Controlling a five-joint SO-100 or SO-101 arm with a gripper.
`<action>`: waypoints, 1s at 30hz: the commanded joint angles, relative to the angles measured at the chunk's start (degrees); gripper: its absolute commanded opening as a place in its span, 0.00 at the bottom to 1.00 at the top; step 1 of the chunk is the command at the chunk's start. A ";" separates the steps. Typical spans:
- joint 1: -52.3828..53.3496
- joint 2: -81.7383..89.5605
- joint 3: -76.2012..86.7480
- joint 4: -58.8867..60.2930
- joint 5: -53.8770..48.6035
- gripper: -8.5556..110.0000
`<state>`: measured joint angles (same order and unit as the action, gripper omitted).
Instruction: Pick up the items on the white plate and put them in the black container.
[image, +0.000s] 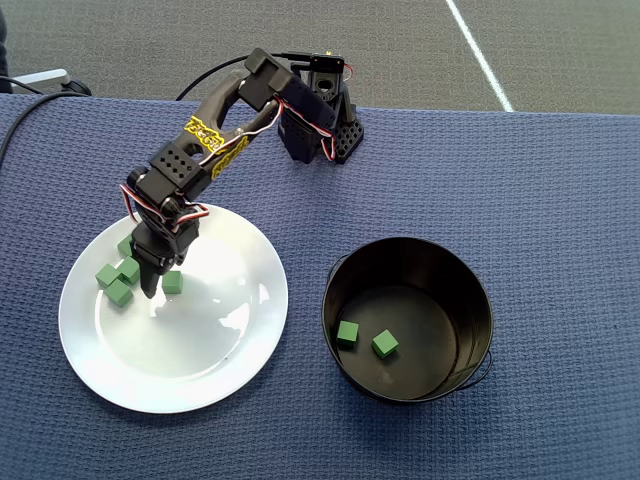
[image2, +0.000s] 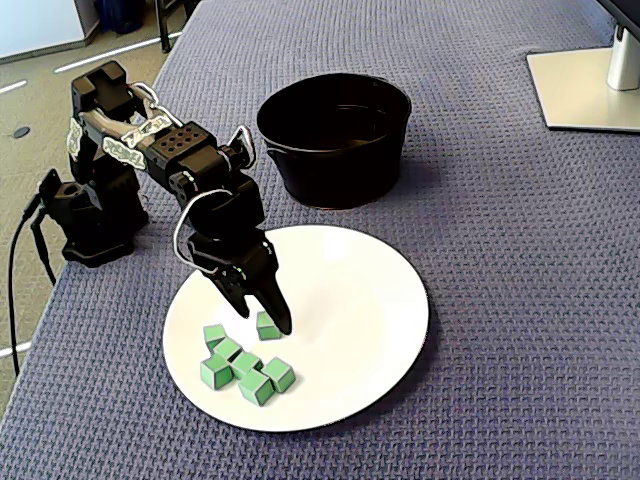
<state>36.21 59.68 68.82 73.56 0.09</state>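
Overhead view straight down, fixed view oblique from plate side, both sharing white plate (image: 200, 370) (image2: 370, 330)

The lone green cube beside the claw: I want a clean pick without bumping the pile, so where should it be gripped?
Grip the lone cube across two opposite flat sides, coming straight down. It sits flat on the plate, apart from the pile, under the claw.

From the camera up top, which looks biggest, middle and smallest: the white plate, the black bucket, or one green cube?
1. White plate, widest.
2. Black bucket, slightly narrower; its tall rim sits nearer the camera.
3. Green cube, tiny.
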 joint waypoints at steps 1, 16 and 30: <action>-1.05 0.18 -1.67 -0.62 -0.62 0.24; -3.43 0.00 1.41 -1.49 0.97 0.10; -1.67 1.32 -0.79 1.32 -1.93 0.20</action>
<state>33.49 59.06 70.22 72.95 -1.49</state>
